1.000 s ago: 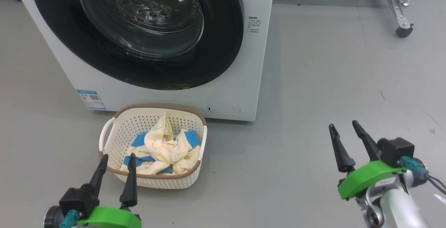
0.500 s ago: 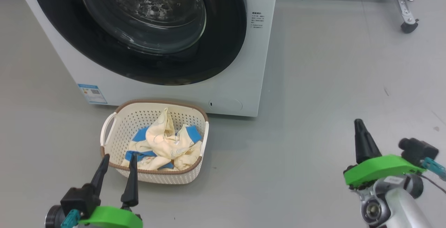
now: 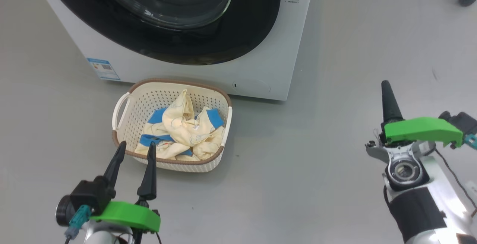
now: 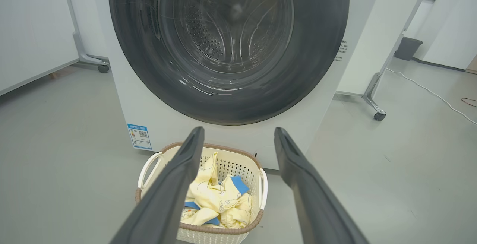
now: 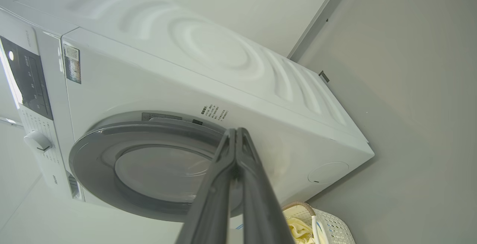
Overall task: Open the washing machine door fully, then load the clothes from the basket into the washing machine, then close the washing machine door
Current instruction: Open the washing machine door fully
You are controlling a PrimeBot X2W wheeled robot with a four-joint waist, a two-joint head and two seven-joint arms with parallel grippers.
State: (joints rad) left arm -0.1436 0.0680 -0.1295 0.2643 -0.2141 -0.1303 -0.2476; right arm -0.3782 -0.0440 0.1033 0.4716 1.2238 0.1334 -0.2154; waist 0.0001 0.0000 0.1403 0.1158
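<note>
The washing machine door (image 3: 167, 31) looks slightly ajar, its rim standing off the front of the washing machine (image 3: 208, 76). I take opening it to be the step in hand, with nothing loaded yet. The clothes (image 3: 182, 132) lie bundled in the basket (image 3: 175, 83), which sits on the floor (image 3: 316, 143) just in front of the machine, below the door.

My left gripper (image 3: 136, 145) hovers just short of the basket's near wall. Its fingers are spread wide and empty, pointing at the bundle. My right gripper (image 3: 386, 87) hangs well off to the right, fingers pressed together with nothing between them. The door lies forward and to the left of it.

In the right wrist view the closed fingertips (image 5: 231, 139) line up with the right-hand edge of the door's rim. A grey recess (image 5: 160, 117) sits beside the rim there, and I judge that to be the pull. So the right arm is the nearer one for that edge. It has to travel forward and leftward, fingers aimed into the recess. I cannot see the hinge.
</note>
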